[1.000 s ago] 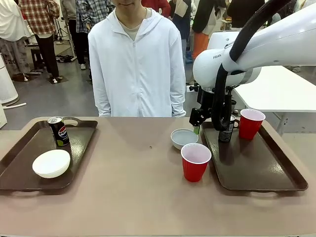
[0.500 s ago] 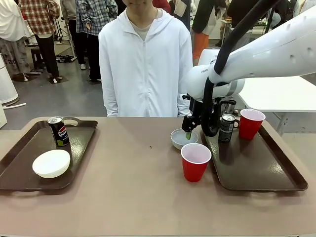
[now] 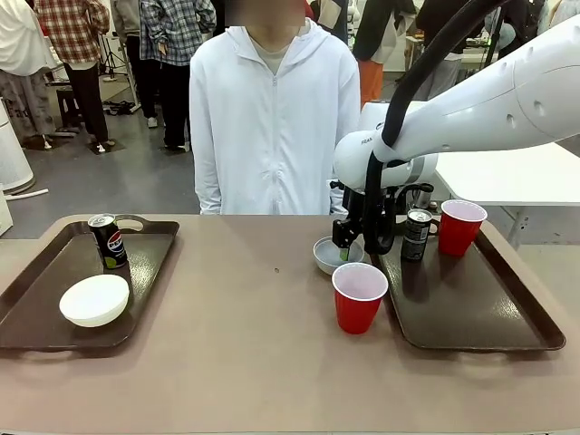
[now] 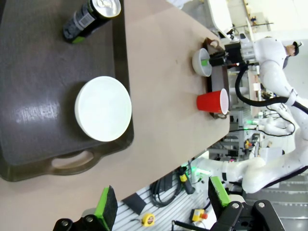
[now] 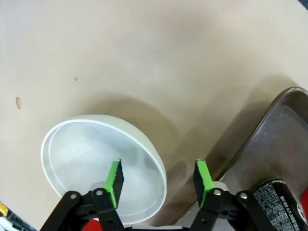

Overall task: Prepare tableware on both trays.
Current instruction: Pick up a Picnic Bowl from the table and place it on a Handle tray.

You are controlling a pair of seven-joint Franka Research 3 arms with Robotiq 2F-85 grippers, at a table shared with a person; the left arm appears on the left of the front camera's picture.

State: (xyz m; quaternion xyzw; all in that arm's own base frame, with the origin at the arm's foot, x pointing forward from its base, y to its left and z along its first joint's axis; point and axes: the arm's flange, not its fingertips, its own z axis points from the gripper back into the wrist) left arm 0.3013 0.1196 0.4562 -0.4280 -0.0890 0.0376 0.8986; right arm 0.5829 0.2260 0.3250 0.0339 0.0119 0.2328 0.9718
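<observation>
I work in a busy robotics lab or demo hall: beyond my jaws a person (image 3: pixel 275 118) faces me across the table (image 3: pixel 245 344), onlookers (image 3: pixel 77 54) stand farther back, and other white robot arms (image 4: pixel 269 57) crowd nearby benches.

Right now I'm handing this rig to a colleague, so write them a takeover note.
Right gripper: open, straddling the rim of the bowl on the table beside the right tray.
Left gripper: open, holding nothing, clear of the left tray.
Done: left tray holds a can and a white bowl; right tray holds a can and a red cup.
Left: the straddled bowl and the second red cup are off the trays.
</observation>
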